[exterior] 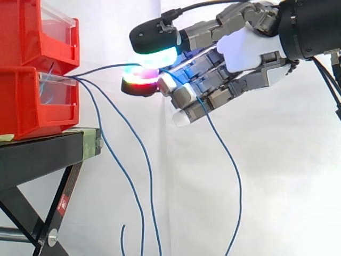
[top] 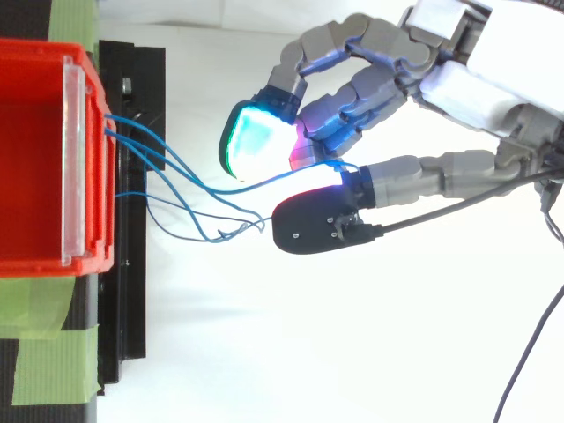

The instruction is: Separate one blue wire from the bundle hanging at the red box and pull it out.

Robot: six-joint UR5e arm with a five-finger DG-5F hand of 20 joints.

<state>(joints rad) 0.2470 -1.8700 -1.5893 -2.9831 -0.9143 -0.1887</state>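
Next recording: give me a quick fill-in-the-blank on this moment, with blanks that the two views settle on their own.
1. The hand pinches one ___ wire between its glowing pads.
2. That wire leads back to the lower ___ bin.
3. The bin rests on a ___ stand.

Missing words: blue; red; black.
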